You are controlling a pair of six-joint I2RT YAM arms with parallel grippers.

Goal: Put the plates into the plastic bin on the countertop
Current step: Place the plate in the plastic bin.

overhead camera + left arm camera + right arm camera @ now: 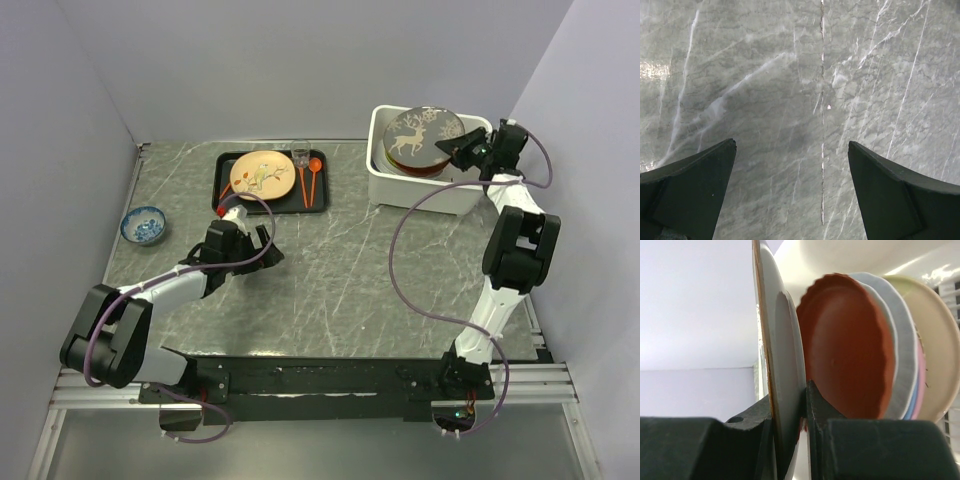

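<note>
A gold-patterned grey plate point(422, 135) is clamped at its rim by the right gripper point(468, 152) over other plates point(850, 350) in the plastic bin point(425, 195). Well left of the bin, the left gripper point(255, 240) is spread wide.

One white bin point(420, 196) stands on the table point(350, 280). There are six plates in all. Five are at the bin: one gold-patterned grey plate point(424, 135) on top and, beneath it, one red-brown plate point(850, 350), one white plate point(902, 340), one pink plate point(921, 385) and one pale yellow-green plate point(935, 340). One cream floral plate point(262, 175) lies left of the bin. Also left of the bin are one black tray point(318, 206), three orange utensils point(314, 172) and one small blue-patterned bowl point(143, 224).
</note>
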